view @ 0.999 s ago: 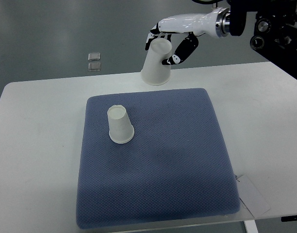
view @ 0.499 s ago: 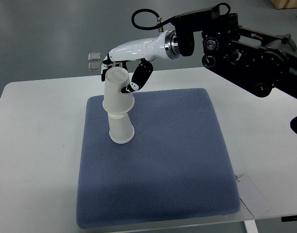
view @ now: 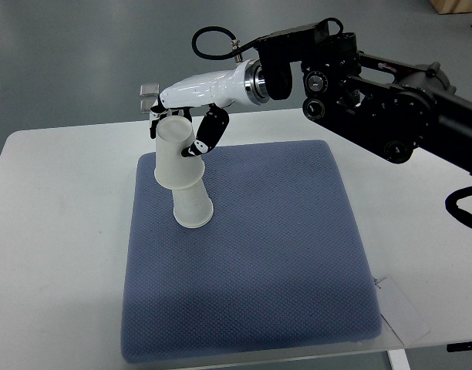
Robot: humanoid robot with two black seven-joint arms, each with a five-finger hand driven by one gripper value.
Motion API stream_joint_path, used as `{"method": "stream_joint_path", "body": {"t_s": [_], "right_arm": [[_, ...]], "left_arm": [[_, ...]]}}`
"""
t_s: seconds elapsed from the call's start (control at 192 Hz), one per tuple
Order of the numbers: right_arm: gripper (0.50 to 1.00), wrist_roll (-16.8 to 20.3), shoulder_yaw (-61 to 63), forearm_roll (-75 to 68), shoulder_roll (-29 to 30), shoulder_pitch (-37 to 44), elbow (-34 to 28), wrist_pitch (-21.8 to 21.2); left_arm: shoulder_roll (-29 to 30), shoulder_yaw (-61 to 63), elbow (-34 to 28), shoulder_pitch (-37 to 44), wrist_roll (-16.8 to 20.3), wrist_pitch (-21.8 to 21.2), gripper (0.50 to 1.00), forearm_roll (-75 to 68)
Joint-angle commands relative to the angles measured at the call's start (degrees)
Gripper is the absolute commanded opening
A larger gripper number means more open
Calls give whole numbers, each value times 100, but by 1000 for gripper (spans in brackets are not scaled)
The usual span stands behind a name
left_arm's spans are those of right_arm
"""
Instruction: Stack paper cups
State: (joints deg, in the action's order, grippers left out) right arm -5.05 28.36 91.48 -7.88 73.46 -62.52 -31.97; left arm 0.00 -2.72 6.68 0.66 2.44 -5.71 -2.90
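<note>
The upper paper cup (view: 174, 156), inverted, sits partly over the lower paper cup (view: 193, 206), which stands mouth-down on the blue cushion (view: 259, 254) near its far left area. The upper cup tilts slightly off the lower cup's axis. The right hand (view: 183, 131) grasps the upper cup near its closed end, fingers wrapped around the wall. The left hand is not in view.

Judged step: seating the upper cup. To do it well, align the two axes before pressing, then lower straight down until the walls nest. Keep grip light; paper walls crush easily. Release only when the cup rests squarely, since side force could tip the lower cup on the soft cushion, which lies on the white table (view: 59, 231).
</note>
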Motion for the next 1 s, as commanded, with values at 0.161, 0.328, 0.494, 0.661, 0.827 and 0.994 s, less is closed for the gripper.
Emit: {"method": "stream_joint_path", "body": {"t_s": [0.161,0.328,0.494,0.661,0.827,0.994], "right_arm": [[578,57,-173,10,41,-24,73,174],[586,66,-182,10,41,-42,73,174],[639,180,-190,10,111,-103,73,200],[686,180,-261,10,111,-147,73,209],[756,180,-261,10,111,-183,73,209],[834,189,-261,2,111,-183,73,200]], "left_arm": [[0,0,0,4,2,0,1000,0],[0,0,0,-5,2,0,1000,0],[0,0,0,-5,2,0,1000,0],[0,0,0,-5,2,0,1000,0],[0,0,0,-5,-7,0,1000,0],[0,0,0,-5,2,0,1000,0]]}}
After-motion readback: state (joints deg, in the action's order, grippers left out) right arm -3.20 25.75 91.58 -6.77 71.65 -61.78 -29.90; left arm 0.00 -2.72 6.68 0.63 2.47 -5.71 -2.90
